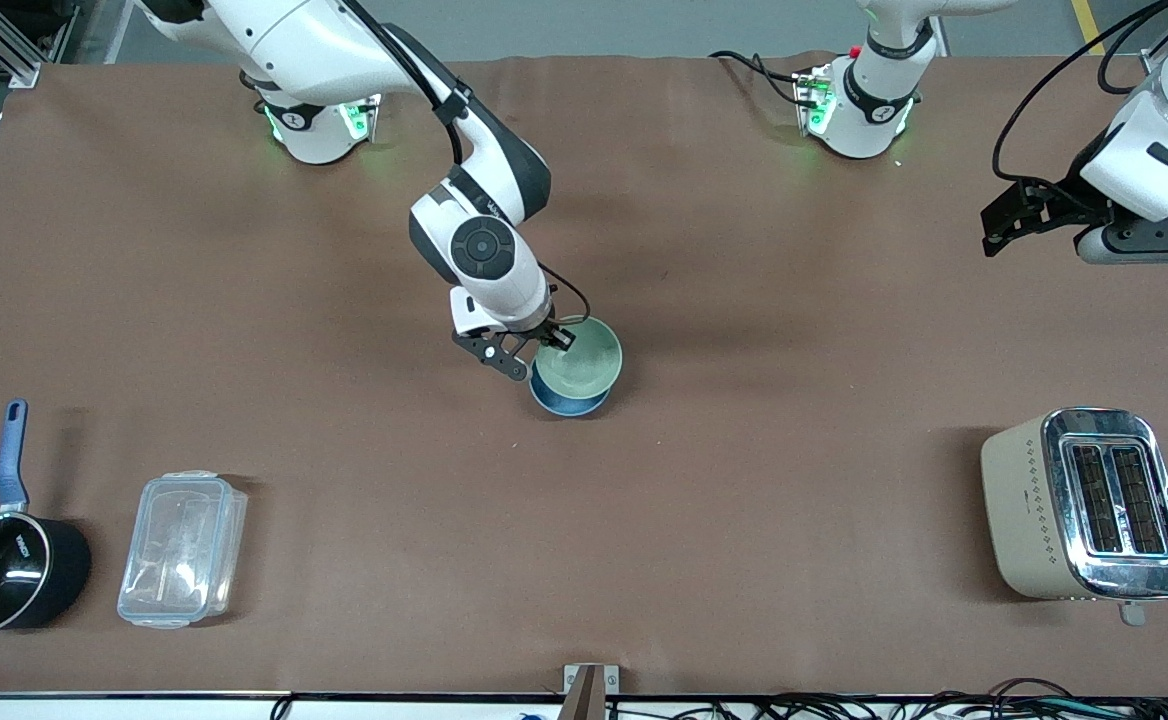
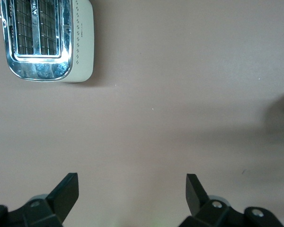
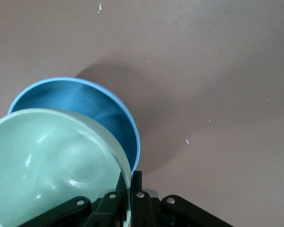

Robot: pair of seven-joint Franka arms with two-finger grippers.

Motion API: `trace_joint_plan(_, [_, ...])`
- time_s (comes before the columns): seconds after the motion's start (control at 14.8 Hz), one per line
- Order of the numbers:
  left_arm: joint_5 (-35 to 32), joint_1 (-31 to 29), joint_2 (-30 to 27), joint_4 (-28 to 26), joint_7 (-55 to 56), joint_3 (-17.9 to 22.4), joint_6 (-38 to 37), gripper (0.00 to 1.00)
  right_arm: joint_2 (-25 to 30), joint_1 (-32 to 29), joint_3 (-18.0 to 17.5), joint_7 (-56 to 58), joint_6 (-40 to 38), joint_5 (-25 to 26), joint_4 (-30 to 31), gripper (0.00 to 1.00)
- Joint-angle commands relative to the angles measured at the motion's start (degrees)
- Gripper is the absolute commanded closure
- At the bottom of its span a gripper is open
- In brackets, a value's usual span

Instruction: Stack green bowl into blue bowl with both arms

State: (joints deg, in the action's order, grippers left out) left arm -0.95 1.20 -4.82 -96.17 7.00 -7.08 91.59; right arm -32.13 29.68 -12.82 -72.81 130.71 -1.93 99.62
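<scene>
Here the right gripper (image 1: 544, 345) jaws pinch the green bowl (image 1: 579, 358) rim over the blue bowl (image 1: 566, 402); the left gripper (image 2: 132, 189), jaws spread, waits.

A beige toaster (image 1: 1084, 505) with a chrome top sits at the lower right of the frame. At the lower left, a black saucepan (image 1: 6, 570) with a blue handle stands beside a clear plastic container (image 1: 182, 548) on the brown table (image 1: 744, 520).
</scene>
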Motion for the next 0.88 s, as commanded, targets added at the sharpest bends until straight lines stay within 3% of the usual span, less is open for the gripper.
trace_joint_plan(0.0, [0.24, -0.15, 0.95, 1.77, -1.63, -0.12, -0.1, 0.0, -0.13, -0.58, -0.45, -1.2, 0.69, 1.23, 0.31, 0.93])
trace_joint_plan(0.07, [0.24, -0.06, 1.57, 2.29, -2.33, -0.12, -0.19, 0.0, -0.22, -0.76, -0.45, -1.29, 0.51, 1.14, 0.22, 0.81])
trace_joint_plan(0.2, [0.24, -0.14, 2.01, 3.0, -3.48, -0.12, -0.19, 0.0, -0.22, -1.9, -0.45, -1.29, 0.07, 1.14, -0.13, 0.21])
trace_joint_plan(0.27, [0.24, -0.06, 2.01, 3.35, -3.57, -0.12, -0.19, 0.0, -0.13, -1.99, -0.36, -1.29, 0.07, 1.23, -0.48, 0.0])
trace_joint_plan(0.47, [0.16, 0.03, 2.8, 3.71, -3.57, -0.12, -0.19, 0.0, 0.92, -4.0, -0.01, -1.02, -4.65, 1.4, -4.94, 0.0])
trace_joint_plan(0.54, [0.16, 0.12, 2.89, 3.71, -3.57, -0.12, -0.19, 0.0, 3.19, -5.58, -0.01, -0.76, -9.11, 3.41, -6.09, 0.0])
trace_joint_plan(0.68, [0.24, -0.05, 3.5, 3.62, -3.74, -0.12, -0.28, 0.0, 9.16, -9.62, -0.45, 0.63, -17.29, 12.44, -6.19, 0.0])
trace_joint_plan(0.81, [0.33, -0.14, 3.33, 3.62, -3.83, -0.12, -0.54, 0.0, 13.91, -13.92, -0.45, 12.26, -23.11, 14.5, -6.19, 0.0])
